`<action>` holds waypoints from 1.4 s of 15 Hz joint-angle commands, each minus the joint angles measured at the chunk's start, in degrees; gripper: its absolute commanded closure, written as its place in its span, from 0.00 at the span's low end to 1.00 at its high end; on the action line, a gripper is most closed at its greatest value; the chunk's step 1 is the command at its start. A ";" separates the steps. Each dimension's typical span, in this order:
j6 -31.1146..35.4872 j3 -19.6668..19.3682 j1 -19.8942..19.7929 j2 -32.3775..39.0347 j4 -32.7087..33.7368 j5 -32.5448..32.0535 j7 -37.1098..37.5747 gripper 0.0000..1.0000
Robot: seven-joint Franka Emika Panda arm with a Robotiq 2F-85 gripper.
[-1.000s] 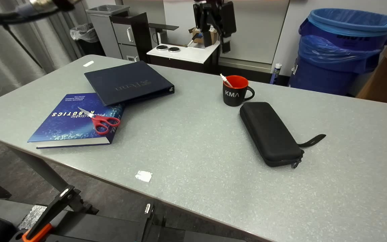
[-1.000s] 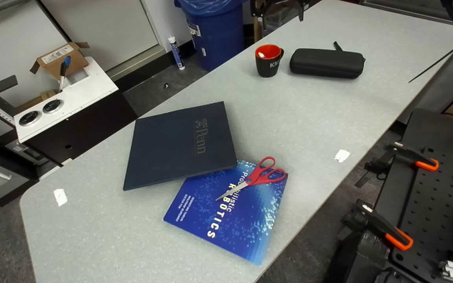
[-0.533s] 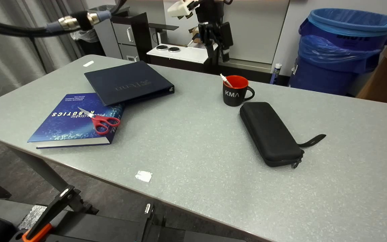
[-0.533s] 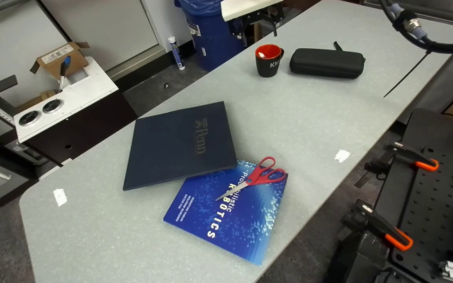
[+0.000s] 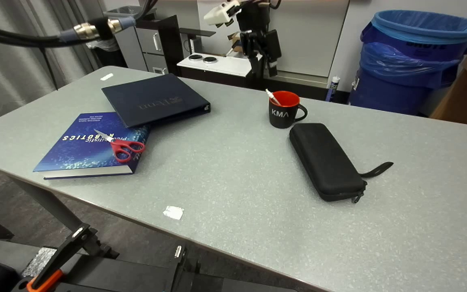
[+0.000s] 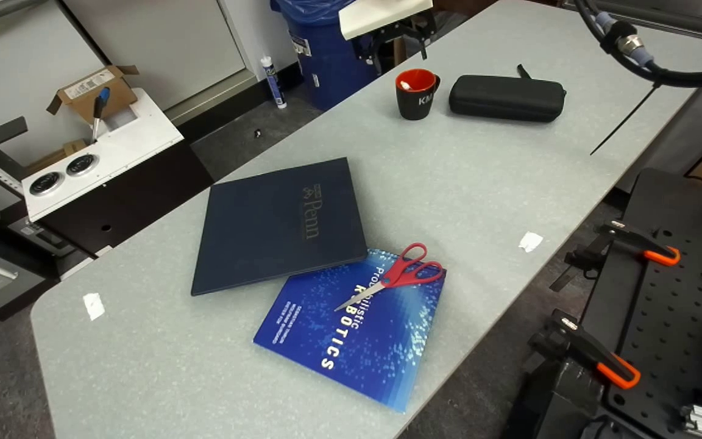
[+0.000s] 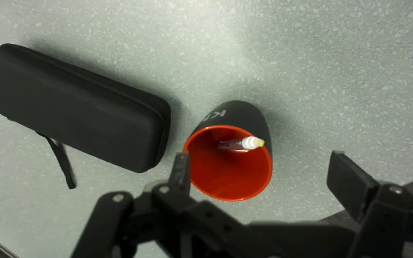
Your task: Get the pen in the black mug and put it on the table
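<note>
The black mug (image 5: 281, 118) stands upright near the table's far edge, its red inside showing; it also appears in an exterior view (image 6: 414, 106) and the wrist view (image 7: 249, 114). The pen (image 5: 273, 97) leans inside it, its white end above the rim; in the wrist view (image 7: 244, 143) that end has a yellowish tip. Its lower part is hidden in an exterior view (image 6: 405, 86). My gripper (image 5: 264, 72) is open and empty, above and apart from the mug, also in an exterior view (image 6: 401, 62). In the wrist view its fingers (image 7: 260, 157) are spread. The table (image 5: 225, 174) is light grey.
A black zip pouch (image 5: 326, 160) lies close beside the mug. A dark binder (image 5: 156, 99) overlaps a blue book (image 5: 89, 142) with red-handled scissors (image 5: 124, 148) on it. An arm cable (image 6: 631, 49) hangs over the table. A blue bin (image 5: 408, 77) stands beyond the table's edge.
My gripper has come lower and, in an exterior view, moved left and down, mostly in the first half second. The arm cable swung with it. The mug and pen have not moved.
</note>
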 commanded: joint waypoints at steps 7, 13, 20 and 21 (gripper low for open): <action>-1.49 -2.64 2.36 6.63 4.67 0.75 0.44 0.00; -1.27 -3.56 2.88 8.10 5.75 0.65 0.53 0.25; -0.79 -3.90 3.01 8.17 6.00 0.54 0.40 0.72; -0.82 -3.94 3.03 8.17 6.00 0.52 0.41 0.81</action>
